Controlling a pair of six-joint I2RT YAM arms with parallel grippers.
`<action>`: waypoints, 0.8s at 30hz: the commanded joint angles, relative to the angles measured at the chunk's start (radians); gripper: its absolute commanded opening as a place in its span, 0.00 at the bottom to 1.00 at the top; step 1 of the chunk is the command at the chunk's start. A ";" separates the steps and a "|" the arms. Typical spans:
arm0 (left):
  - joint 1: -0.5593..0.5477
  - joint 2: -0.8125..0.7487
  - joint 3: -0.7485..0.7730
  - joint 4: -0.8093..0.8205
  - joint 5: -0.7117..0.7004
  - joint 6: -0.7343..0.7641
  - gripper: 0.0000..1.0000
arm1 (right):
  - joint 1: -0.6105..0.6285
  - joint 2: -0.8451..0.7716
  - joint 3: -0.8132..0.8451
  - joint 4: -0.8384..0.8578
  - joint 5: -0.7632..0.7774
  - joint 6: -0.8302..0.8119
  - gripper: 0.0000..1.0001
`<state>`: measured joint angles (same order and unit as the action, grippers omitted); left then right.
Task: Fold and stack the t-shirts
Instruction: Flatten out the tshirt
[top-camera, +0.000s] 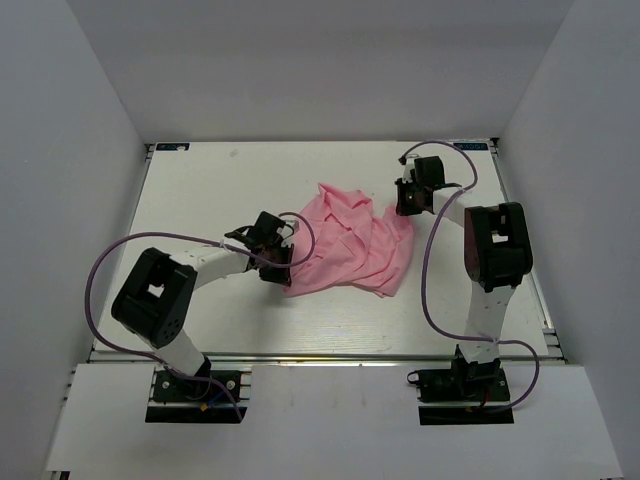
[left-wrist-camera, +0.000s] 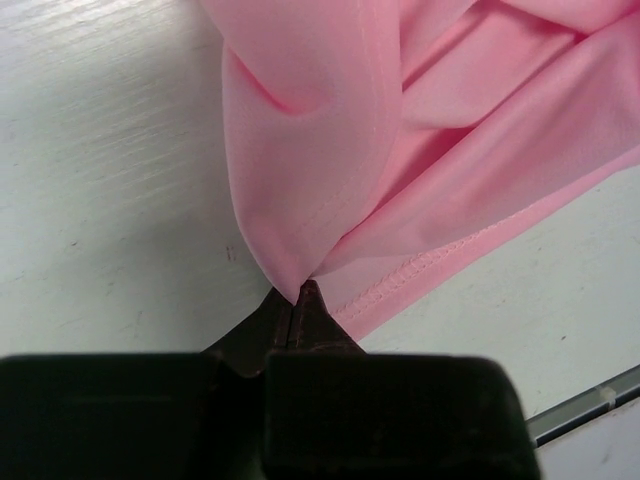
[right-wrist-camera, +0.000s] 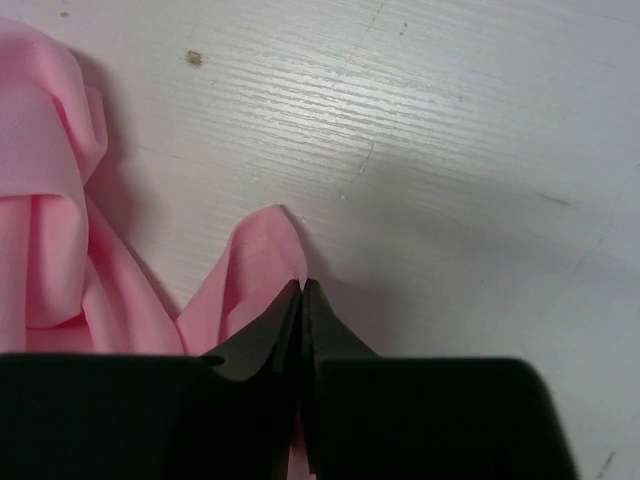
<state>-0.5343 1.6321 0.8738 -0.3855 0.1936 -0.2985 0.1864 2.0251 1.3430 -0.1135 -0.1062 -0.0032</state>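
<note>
Left arm and right arm: white links, bulky black joints, purple cables, black base plates, black pointed fingers

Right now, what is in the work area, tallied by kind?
pink t-shirt: 1
pincers: 2, the left pincer and the right pincer, each shut on an edge of the shirt
Total: 3

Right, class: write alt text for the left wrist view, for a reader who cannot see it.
The left gripper, its black jaws pinched shut, grips a fold of a pink t-shirt. The thin cloth lies bunched in soft folds on a white table.
</note>
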 joint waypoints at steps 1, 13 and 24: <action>-0.006 -0.069 0.014 -0.010 -0.049 -0.025 0.00 | 0.005 -0.025 0.019 0.005 0.010 0.024 0.03; -0.006 -0.258 0.212 -0.013 -0.083 -0.016 0.00 | -0.001 -0.301 -0.027 0.028 0.048 0.088 0.00; 0.016 -0.491 0.393 -0.067 -0.229 -0.045 0.00 | -0.004 -0.647 -0.035 -0.037 0.364 0.201 0.00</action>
<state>-0.5251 1.1984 1.1961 -0.4202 0.0383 -0.3332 0.1848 1.4704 1.3102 -0.1368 0.1062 0.1455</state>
